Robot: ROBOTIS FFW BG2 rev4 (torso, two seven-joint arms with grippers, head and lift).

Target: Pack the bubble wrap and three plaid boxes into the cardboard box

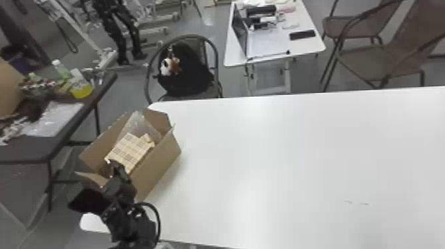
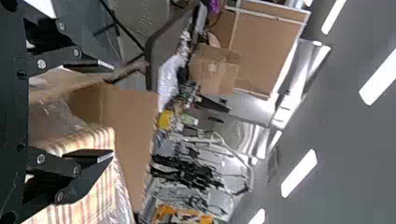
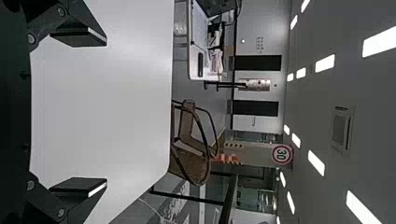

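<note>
- Cardboard box (image 1: pixel 162 159): stood open at the left end of the white table (image 1: pixel 281 149), its flaps raised.
- Plaid box (image 1: pixel 127 150): lay inside the cardboard box, its checked face uppermost. A smaller plaid piece (image 1: pixel 147 139) appeared against its far side, perhaps part of a 2nd box, though the overlap left the count uncertain.
- Bubble wrap (image 1: pixel 137 122): lay within the same carton, toward its far end, beyond the checked face.
- Left gripper (image 1: pixel 116 167): was positioned over the near end of the carton. In its wrist view, the left gripper (image 2: pixel 106 112) had its 2 fingers well apart, 1 of them overlapping the plaid surface; contact could not be determined.
- Right gripper (image 3: pixel 100 112): its 2 fingers stood wide apart before the white tabletop, with nothing between them but table surface.
- Surroundings: a black bag (image 1: pixel 185 73) rested on a chair (image 1: pixel 215 59) beyond the table; a dark side table (image 1: pixel 36 149) stood at left.
</note>
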